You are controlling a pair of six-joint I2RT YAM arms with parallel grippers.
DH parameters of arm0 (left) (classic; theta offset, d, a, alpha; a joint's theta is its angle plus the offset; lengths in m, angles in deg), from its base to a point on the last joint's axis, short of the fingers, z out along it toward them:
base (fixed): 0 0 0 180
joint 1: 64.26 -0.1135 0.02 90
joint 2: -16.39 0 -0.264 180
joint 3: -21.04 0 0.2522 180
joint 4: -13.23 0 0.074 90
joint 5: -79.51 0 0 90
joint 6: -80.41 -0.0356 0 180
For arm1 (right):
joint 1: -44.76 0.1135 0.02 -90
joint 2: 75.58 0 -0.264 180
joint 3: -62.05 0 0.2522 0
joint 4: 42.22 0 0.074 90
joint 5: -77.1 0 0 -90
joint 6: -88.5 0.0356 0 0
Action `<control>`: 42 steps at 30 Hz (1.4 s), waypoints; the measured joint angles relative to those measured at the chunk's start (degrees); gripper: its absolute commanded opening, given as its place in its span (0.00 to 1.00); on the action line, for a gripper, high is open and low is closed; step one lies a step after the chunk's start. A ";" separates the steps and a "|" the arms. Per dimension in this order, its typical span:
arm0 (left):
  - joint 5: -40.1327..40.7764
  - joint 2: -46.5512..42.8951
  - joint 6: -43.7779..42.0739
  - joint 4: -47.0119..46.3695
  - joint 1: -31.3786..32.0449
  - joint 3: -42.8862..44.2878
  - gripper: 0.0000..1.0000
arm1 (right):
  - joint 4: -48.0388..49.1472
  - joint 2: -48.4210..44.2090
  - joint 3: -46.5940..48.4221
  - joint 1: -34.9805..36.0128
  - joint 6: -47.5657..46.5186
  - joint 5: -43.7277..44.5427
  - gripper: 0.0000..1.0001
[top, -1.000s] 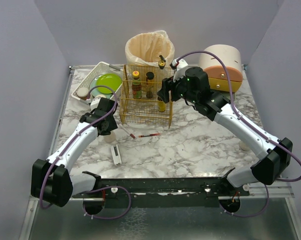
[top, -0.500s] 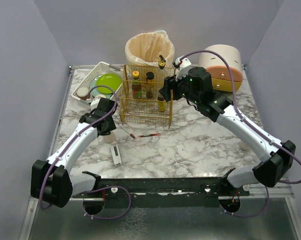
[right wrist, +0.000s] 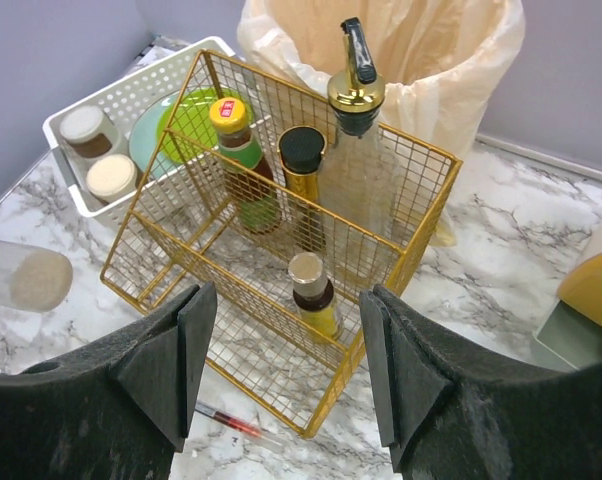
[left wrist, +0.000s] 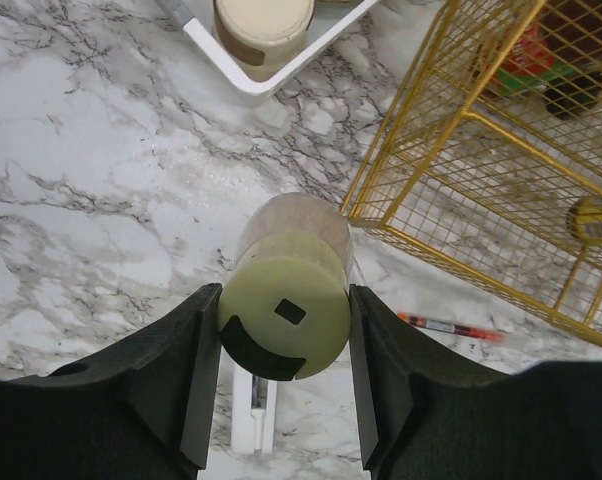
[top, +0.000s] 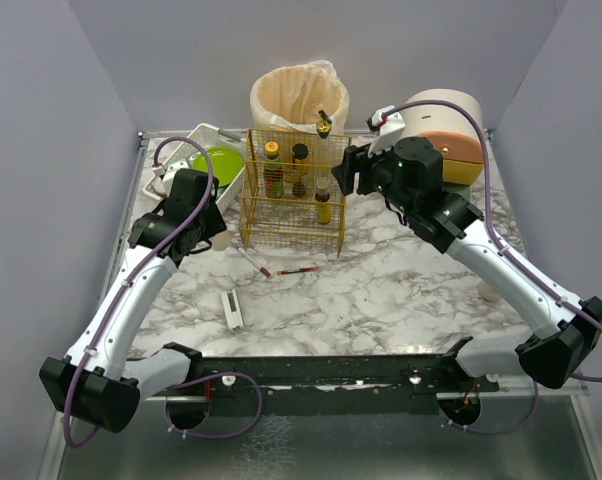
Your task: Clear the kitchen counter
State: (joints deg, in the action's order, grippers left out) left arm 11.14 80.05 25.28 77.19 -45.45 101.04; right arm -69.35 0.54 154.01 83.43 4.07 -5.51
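My left gripper (top: 201, 236) (left wrist: 284, 318) is shut on a clear jar with a pale green lid (left wrist: 284, 310) and holds it above the marble kitchen counter (top: 401, 290), just in front of the white slotted tray (top: 193, 140). The jar also shows in the right wrist view (right wrist: 26, 275). My right gripper (top: 347, 180) (right wrist: 288, 305) is open and empty, up beside the right rear of the gold wire rack (top: 293, 215). A small yellow bottle (right wrist: 314, 295) stands in the rack below it.
The rack also holds a sauce bottle (right wrist: 239, 160), a dark bottle (right wrist: 303, 185) and an oil cruet (right wrist: 359, 130). The tray holds a green plate (top: 216, 163) and two jars. A lined bin (top: 299, 95) and a bread box (top: 443, 135) stand behind. A red pen (top: 298, 270) and a white stick (top: 234, 308) lie on the counter.
My left gripper has lifted the jar nearly straight up off the counter. My right gripper has drawn back to the right, out of the rack.
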 measured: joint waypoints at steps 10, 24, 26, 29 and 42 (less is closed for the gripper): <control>-8.70 -0.02 -1.97 1.75 0.00 8.37 0.17 | 0.61 -2.56 -2.89 0.00 0.74 5.90 0.66; -22.71 5.66 -6.43 -5.25 0.00 13.64 0.00 | -1.25 -2.23 -2.95 -0.66 4.02 12.98 0.66; -23.85 7.41 -7.21 -6.54 0.00 14.29 0.00 | -3.15 -1.31 -2.23 -1.68 4.57 12.79 0.66; -24.65 9.51 -8.24 -7.72 0.00 15.41 0.00 | -5.18 0.26 -1.44 -4.07 5.25 12.02 0.66; -28.52 14.91 -11.87 -10.40 0.00 20.13 0.00 | -9.84 -0.11 -3.67 -16.13 9.64 3.78 0.66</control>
State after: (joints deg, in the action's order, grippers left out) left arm -17.39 94.96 13.41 66.78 -45.45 121.17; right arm -79.19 0.43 150.34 67.30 13.71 -1.72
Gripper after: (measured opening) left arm 0.534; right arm 0.663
